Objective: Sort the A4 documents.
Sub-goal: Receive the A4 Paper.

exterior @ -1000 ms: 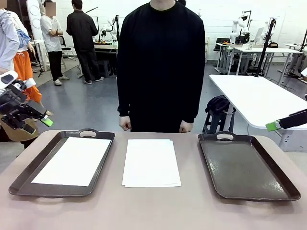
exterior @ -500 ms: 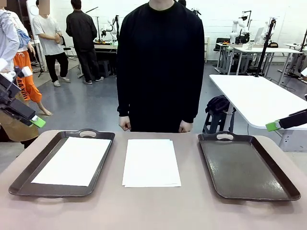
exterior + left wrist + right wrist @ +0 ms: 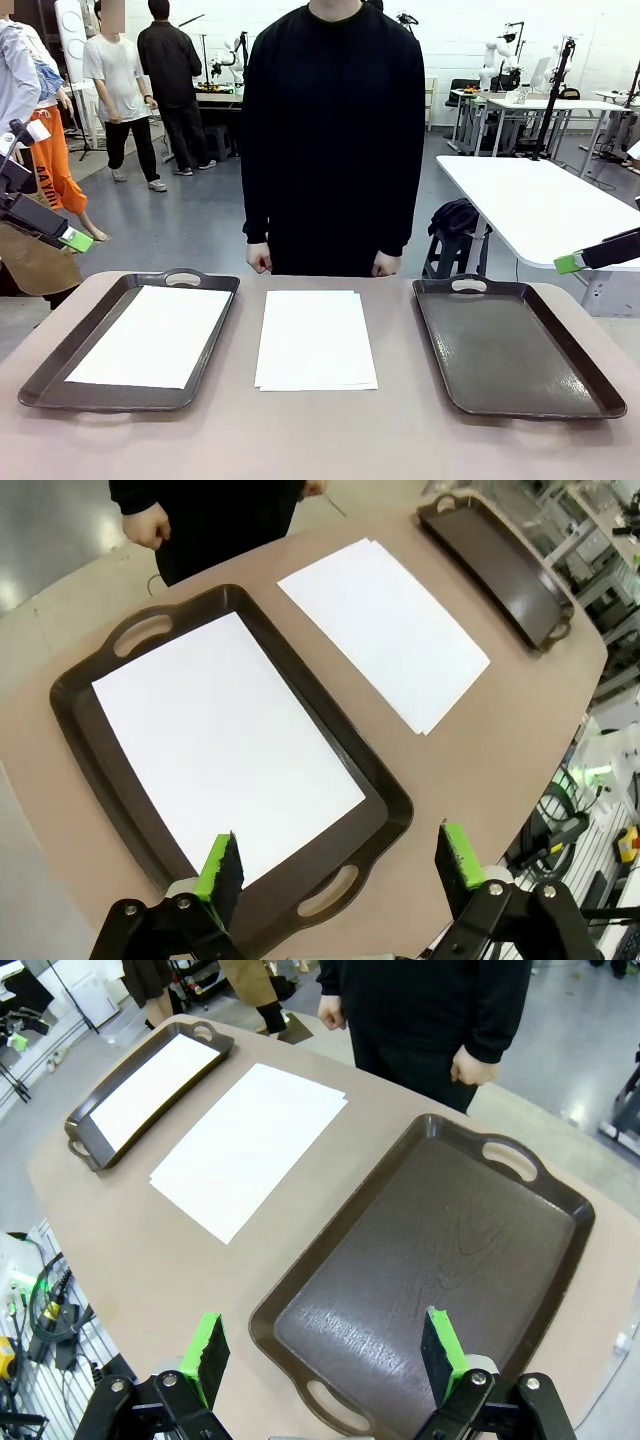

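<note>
"While both arms hang off to the sides, where are the A4 documents?"

"Most lie in a stack (image 3: 315,340) flat on the table (image 3: 320,440), in the middle, between the two trays and touching neither. One more sheet (image 3: 150,335) lies flat inside the left tray (image 3: 110,400)."

"Which way does the stack point?"

"Its long axis runs from the robot's side across to the person (image 3: 335,130). One short edge faces the person, the other the robot. The sheets' edges are a little out of line at the far corner."

"And the single sheet?"

"It has the same heading, lengthwise along its tray, with the brown floor showing around it on all sides but the far one."

"What about the right tray (image 3: 510,350)?"

"It shows its bare brown floor, with its handles at the near and far ends."

"How do the grippers stand?"

"The left gripper (image 3: 338,860) hangs above the near end of the left tray, its green-padded fingers spread wide with nothing between them. The right gripper (image 3: 323,1352) hangs above the near end of the right tray, its fingers likewise parted and empty."

"And the person's hands (image 3: 260,258)?"

"They hang loosely curled at the table's far edge, touching no paper."
</note>
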### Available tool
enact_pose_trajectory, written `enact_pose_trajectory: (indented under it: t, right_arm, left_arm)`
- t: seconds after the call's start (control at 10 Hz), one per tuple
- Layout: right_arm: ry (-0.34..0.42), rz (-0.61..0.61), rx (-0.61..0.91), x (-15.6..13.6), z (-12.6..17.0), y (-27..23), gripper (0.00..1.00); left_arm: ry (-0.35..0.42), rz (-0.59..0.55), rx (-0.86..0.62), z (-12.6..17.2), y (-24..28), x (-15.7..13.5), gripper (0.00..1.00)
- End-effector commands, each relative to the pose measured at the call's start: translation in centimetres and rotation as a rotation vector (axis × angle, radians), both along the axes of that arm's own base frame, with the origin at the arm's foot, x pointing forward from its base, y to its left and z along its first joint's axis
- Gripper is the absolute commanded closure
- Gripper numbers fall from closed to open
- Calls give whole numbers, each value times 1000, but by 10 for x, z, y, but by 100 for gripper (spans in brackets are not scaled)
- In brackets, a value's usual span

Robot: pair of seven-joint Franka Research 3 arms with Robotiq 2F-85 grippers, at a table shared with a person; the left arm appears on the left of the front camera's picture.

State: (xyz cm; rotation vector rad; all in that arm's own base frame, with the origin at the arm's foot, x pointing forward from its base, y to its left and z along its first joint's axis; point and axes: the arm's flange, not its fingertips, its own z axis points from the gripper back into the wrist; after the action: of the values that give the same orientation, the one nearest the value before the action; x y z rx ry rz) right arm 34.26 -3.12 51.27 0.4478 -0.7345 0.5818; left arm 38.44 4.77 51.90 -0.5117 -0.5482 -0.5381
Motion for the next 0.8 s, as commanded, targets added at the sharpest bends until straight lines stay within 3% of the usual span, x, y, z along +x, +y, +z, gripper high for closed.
enact_pose_trajectory:
  t: [0.0, 0.4, 0.7]
  right_arm:
    - [2, 10, 17, 1, -2, 0, 0]
    - [2, 10, 17, 1, -2, 0, 0]
    - [2, 10, 17, 1, -2, 0, 0]
  left_arm:
    - [13, 31, -76, -10, 0, 3, 0]
    - [24, 78, -90, -11, -1, 10, 0]
    - [35, 24, -83, -9, -5, 16, 0]
